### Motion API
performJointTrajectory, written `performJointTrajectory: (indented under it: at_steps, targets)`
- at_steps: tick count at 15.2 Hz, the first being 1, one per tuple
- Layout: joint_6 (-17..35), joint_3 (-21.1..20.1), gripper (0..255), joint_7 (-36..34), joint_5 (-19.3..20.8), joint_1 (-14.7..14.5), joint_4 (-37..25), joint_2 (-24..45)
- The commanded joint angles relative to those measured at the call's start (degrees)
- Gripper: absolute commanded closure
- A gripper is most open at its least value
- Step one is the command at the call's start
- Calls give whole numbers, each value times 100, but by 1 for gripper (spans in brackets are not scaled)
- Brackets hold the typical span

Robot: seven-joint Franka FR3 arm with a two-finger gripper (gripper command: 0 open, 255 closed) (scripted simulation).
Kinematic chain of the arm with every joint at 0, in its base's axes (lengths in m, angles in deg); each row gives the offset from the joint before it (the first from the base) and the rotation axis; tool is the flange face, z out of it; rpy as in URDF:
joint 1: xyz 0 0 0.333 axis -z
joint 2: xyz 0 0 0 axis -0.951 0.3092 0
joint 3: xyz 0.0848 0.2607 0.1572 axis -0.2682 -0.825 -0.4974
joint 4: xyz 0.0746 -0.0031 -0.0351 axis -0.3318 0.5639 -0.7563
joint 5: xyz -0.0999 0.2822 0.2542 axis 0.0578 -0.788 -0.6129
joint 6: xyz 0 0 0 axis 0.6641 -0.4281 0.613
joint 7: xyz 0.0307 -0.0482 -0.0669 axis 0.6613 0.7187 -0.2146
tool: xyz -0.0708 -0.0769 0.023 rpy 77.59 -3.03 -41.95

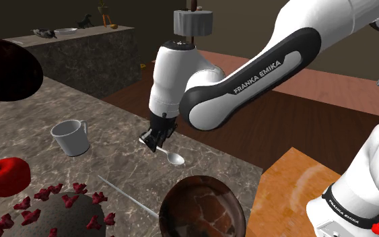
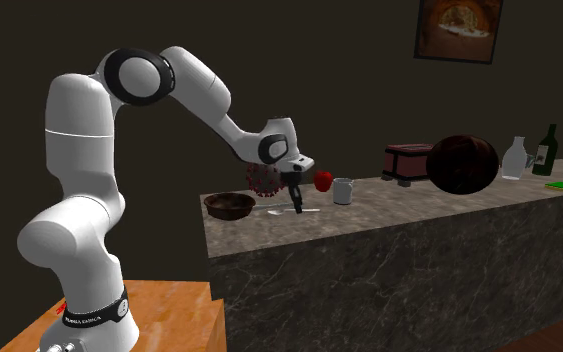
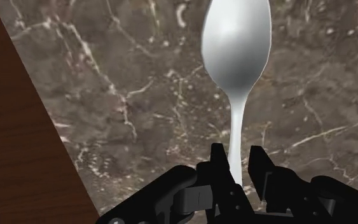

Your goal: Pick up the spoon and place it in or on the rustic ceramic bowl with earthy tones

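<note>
Arm [image 1: 248, 81] outstretched, gripper [image 1: 152, 141] downward over counter [image 1: 124, 158], spoon [image 1: 175, 158] loose between open fingers [image 3: 219, 160]

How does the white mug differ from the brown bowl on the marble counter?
The white handled mug is plain and pale; the mottled reddish-brown bowl is dark. The mug is tall and narrow with a handle, the bowl wide, shallow and handleless. Both stand upright on the marble counter.

White arm [image 1: 248, 77] stretched out, wrist bent down — claw [image 3: 237, 158] open around the spoon [image 3: 238, 51].
</note>
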Motion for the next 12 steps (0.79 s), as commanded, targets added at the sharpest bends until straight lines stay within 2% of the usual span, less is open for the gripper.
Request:
performJointTrajectory:
  at_steps: [1, 12]
  targets:
    - [-144, -33, 255, 64, -104, 21, -41, -117]
    - [-921, -98, 255, 334, -489, 90, -444, -556]
